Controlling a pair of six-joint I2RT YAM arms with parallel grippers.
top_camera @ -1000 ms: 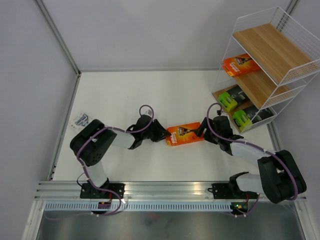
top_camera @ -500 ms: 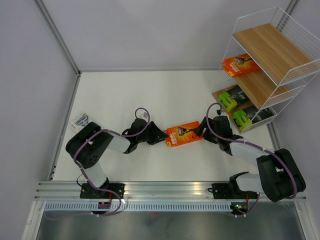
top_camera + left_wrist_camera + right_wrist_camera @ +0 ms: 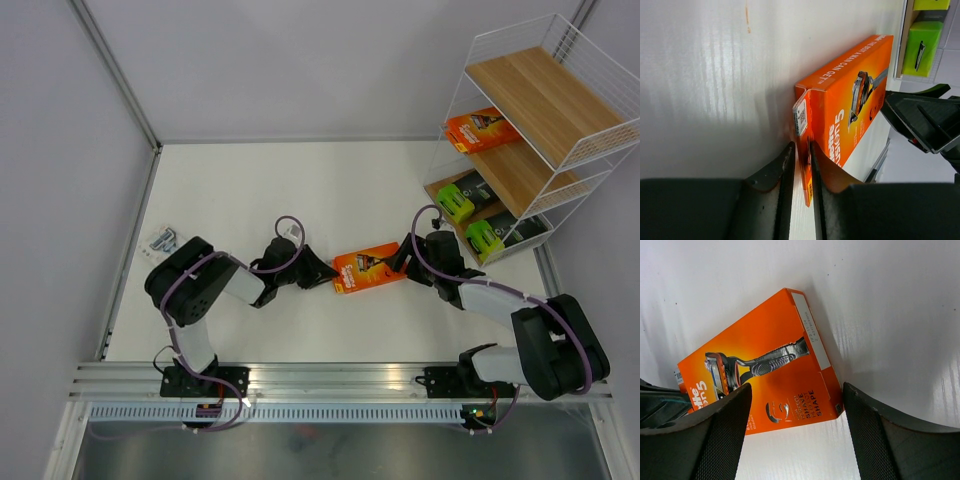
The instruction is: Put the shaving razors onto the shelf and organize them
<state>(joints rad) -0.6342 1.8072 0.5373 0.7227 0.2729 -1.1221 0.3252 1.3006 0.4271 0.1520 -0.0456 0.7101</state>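
- Between the two grippers at mid-table sits the orange pack (image 3: 370, 270), printed face up. Its long axis runs left to right, with the right end a little farther from me.
- My left gripper (image 3: 327, 282) comes in low from the left. On the left wrist view its jaws are pressed nearly together, pinching the thin flap at the pack's left end.
- From that wrist view the pack looks tipped, with one long edge against the table (image 3: 250, 190). I cannot tell how far the other edge is off the surface.
- My right gripper (image 3: 402, 262) is at the pack's right end, jaws spread wide.
- On the right wrist view the two fingers (image 3: 715, 435) flank that end of the pack, one on each side. The right-hand finger is just beside a corner, and I cannot tell whether it touches.
- At the far right corner stands the shelf (image 3: 545, 95), stepped in three tiers.
- On its middle board, at the left end, lies a second orange pack (image 3: 481, 128).
- On the bottom board lie two black packs with green ends, side by side: the farther green pack (image 3: 460, 198) and the nearer green pack (image 3: 495, 235).
- Over at the table's left edge lies the blister pack (image 3: 163, 240), well apart from both grippers.
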